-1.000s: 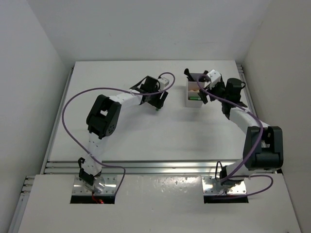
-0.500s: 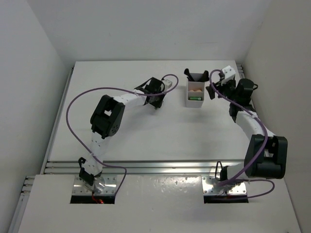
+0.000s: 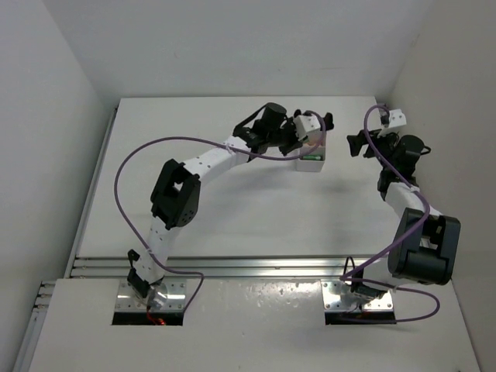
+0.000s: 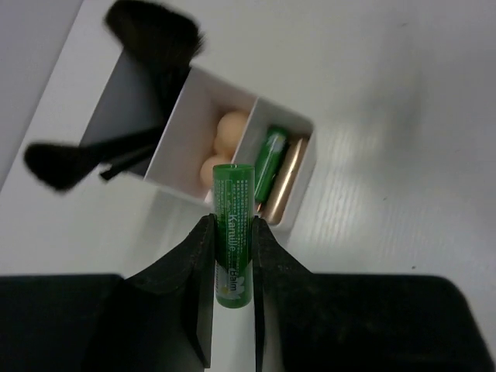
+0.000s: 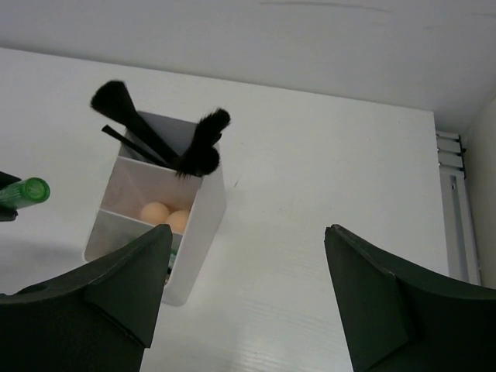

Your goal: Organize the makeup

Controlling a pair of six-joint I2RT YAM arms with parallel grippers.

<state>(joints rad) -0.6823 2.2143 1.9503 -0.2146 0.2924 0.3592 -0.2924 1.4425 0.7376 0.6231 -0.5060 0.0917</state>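
My left gripper (image 4: 232, 226) is shut on a green tube (image 4: 234, 232) and holds it up by the left side of the white three-compartment box (image 4: 188, 116). The box holds black brushes (image 4: 155, 35) in one end compartment, two peach sponges (image 4: 231, 126) in the middle, and a second green tube (image 4: 271, 155) beside a tan tube (image 4: 285, 182) at the other end. In the top view the left gripper (image 3: 316, 128) is over the box (image 3: 314, 163). My right gripper (image 5: 248, 232) is open and empty, to the right of the box (image 5: 203, 209); it also shows in the top view (image 3: 356, 144).
The box stands at the back right of the white table (image 3: 232, 201). White walls close in the table at the back and on both sides. A metal rail (image 3: 256, 267) runs along the near edge. Purple cables loop over both arms.
My left gripper has swung right from the table's back middle to over the box, carrying the green tube. My right gripper has drawn back from the box to the right.
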